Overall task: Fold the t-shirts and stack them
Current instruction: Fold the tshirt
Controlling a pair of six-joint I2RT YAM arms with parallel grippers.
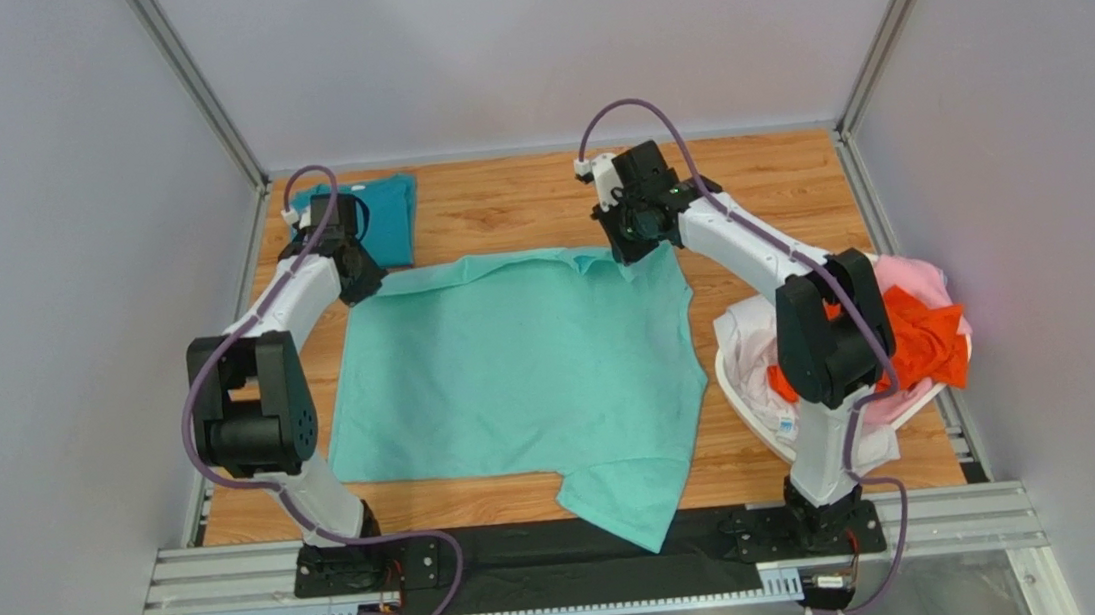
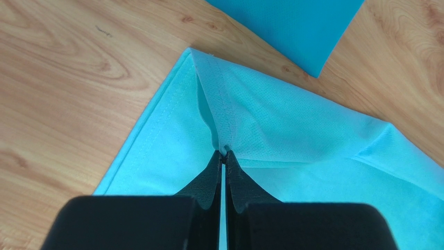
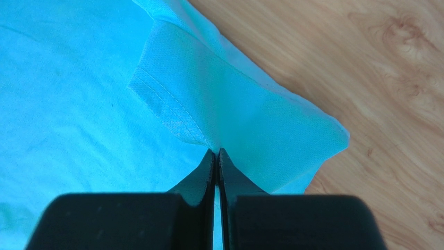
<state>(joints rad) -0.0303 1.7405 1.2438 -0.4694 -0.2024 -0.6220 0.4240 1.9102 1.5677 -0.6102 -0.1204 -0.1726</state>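
A light mint-aqua t-shirt (image 1: pixel 515 379) lies spread flat on the wooden table (image 1: pixel 768 181), one sleeve hanging over the front edge. My left gripper (image 1: pixel 360 284) is shut on its far left corner, pinching a raised fold of the mint cloth (image 2: pixel 229 122) between the fingertips (image 2: pixel 214 164). My right gripper (image 1: pixel 636 251) is shut on the far right corner, pinching a folded-over flap (image 3: pixel 229 112). A darker teal t-shirt (image 1: pixel 376 211) lies folded at the far left; its corner shows in the left wrist view (image 2: pixel 302 26).
A white laundry basket (image 1: pixel 760 408) stands at the right edge holding orange (image 1: pixel 927 339), pink (image 1: pixel 916 277) and white (image 1: pixel 745 334) cloth. Grey walls enclose the table on three sides. A metal rail (image 1: pixel 592 545) runs along the front.
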